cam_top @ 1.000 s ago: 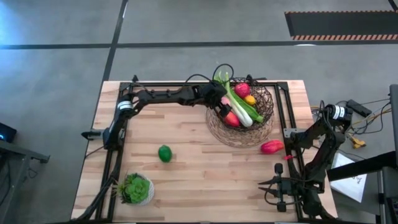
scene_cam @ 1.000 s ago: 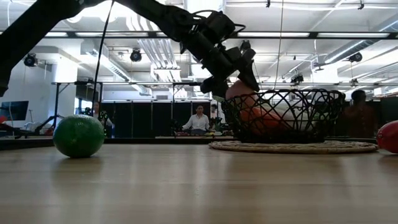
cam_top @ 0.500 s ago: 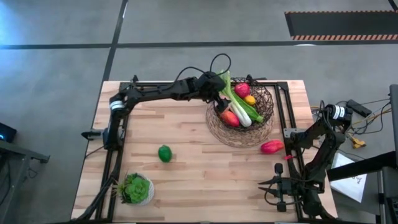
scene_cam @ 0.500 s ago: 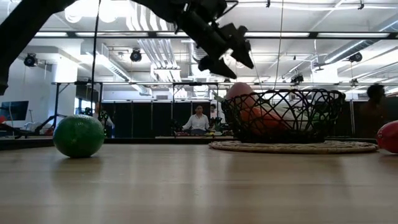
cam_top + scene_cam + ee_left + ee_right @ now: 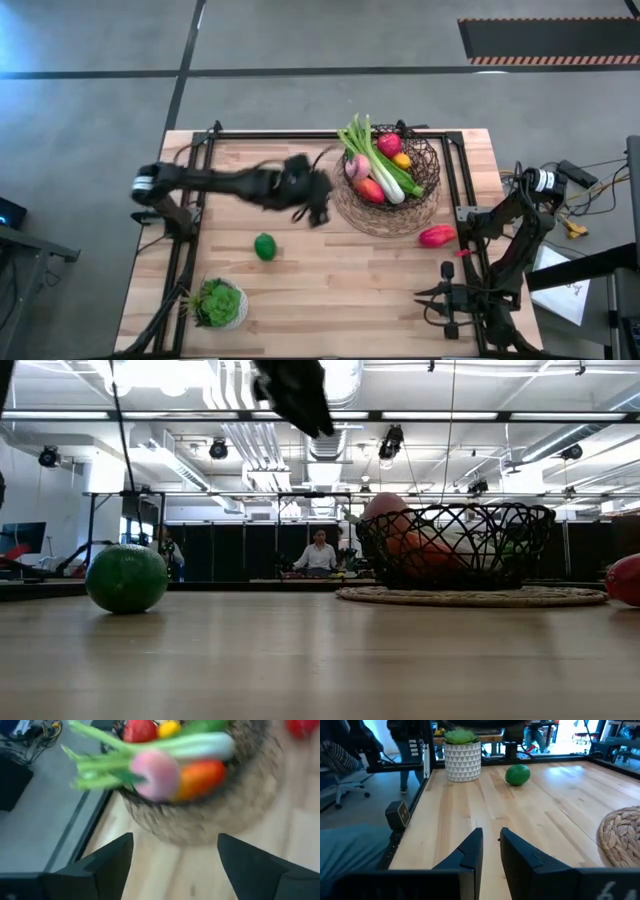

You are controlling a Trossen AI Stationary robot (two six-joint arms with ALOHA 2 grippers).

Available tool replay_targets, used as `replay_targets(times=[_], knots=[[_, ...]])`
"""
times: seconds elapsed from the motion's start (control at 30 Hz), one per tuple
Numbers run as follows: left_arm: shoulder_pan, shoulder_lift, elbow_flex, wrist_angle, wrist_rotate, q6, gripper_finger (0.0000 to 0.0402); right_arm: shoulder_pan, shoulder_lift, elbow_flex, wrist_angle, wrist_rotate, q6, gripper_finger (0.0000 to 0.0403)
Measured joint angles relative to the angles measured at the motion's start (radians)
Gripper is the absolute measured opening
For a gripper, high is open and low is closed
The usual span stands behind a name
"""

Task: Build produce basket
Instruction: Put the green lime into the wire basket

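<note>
The dark wire basket (image 5: 428, 178) stands on a round straw mat near the table's far right. In it lie green leafy stalks (image 5: 372, 150), a pink onion (image 5: 356, 166), an orange-red piece (image 5: 370, 190), a red piece (image 5: 389, 143) and a yellow one (image 5: 402, 159). A green lime (image 5: 264, 246) lies on the bare table, and a red piece (image 5: 436, 236) lies right of the mat. My left gripper (image 5: 316, 207) hovers open just left of the basket (image 5: 200, 822), high above the table (image 5: 295, 395). My right gripper (image 5: 491, 851) is parked slightly open at the near right corner.
A small potted green plant (image 5: 218, 303) stands at the table's near left corner, also in the right wrist view (image 5: 463, 751). Black frame rails run along the table's left, far and right sides. Bare wood lies between lime, plant and mat.
My left gripper has risen from the basket's left rim and drawn back toward the table's left and near side, moving fast. The pink onion stays in the basket by the left rim. The right arm has kept still.
</note>
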Motion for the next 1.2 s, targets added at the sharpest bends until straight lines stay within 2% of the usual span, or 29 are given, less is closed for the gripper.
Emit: replay_targets(times=[0.1,0.23,0.43,0.5,0.67,0.8,0.93,1.07,1.2], knots=[[-0.087,-0.098,-0.139,0.006,-0.013,-0.100,0.0265,-0.007,0.017,0.000,0.001,0.011,0.013,0.0056],[-0.164,-0.243,-0.359,-0.001,-0.013,-0.336,0.0260,-0.023,0.055,-0.001,0.001,0.031,0.053,0.0056],[-0.223,-0.461,-0.678,-0.002,0.000,-0.651,0.0260,-0.063,0.101,-0.001,0.001,0.031,0.104,0.0056],[-0.226,-0.525,-0.769,-0.002,0.032,-0.738,0.0260,-0.077,0.110,-0.001,0.002,0.031,0.104,0.0056],[-0.225,-0.649,-0.935,0.014,0.195,-0.881,0.0260,-0.106,0.109,-0.001,0.003,0.026,0.103,0.0056],[-0.226,-0.704,-1.042,0.110,0.300,-0.926,0.0268,-0.112,0.104,-0.001,0.002,0.024,0.103,0.0056],[-0.226,-0.724,-1.142,0.338,0.399,-0.929,0.0287,-0.112,0.104,-0.001,0.003,0.023,0.103,0.0056],[-0.225,-0.710,-1.215,0.546,0.411,-0.952,0.0302,-0.112,0.103,-0.001,0.006,0.023,0.103,0.0056],[-0.225,-0.653,-1.242,0.612,0.387,-0.990,0.0306,-0.112,0.103,-0.001,0.007,0.023,0.102,0.0056]])
